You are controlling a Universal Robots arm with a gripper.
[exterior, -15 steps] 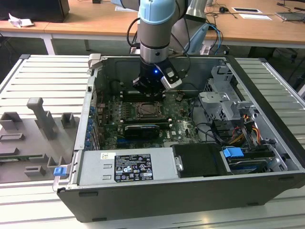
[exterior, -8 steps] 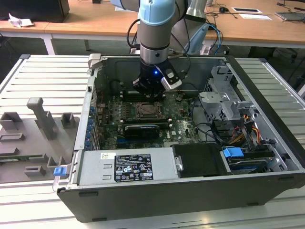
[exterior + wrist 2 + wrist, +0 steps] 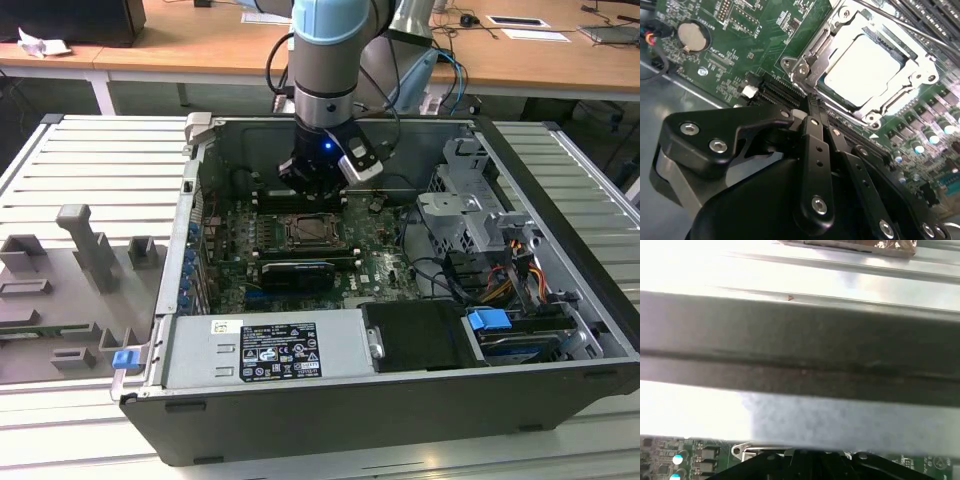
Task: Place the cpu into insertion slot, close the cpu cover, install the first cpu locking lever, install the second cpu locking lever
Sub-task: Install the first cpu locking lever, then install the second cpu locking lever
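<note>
Your cpu (image 3: 862, 67) sits flat in the insertion slot (image 3: 810, 50) with the cpu cover (image 3: 925, 65) lowered around it, so seating looks complete. Your claw (image 3: 810, 102) hangs just beside the socket corner, fingers pinched narrow and holding nothing.

Even indoor light, glare on cpu (image 3: 862, 70), first wrist view overexposed, blurred
</note>
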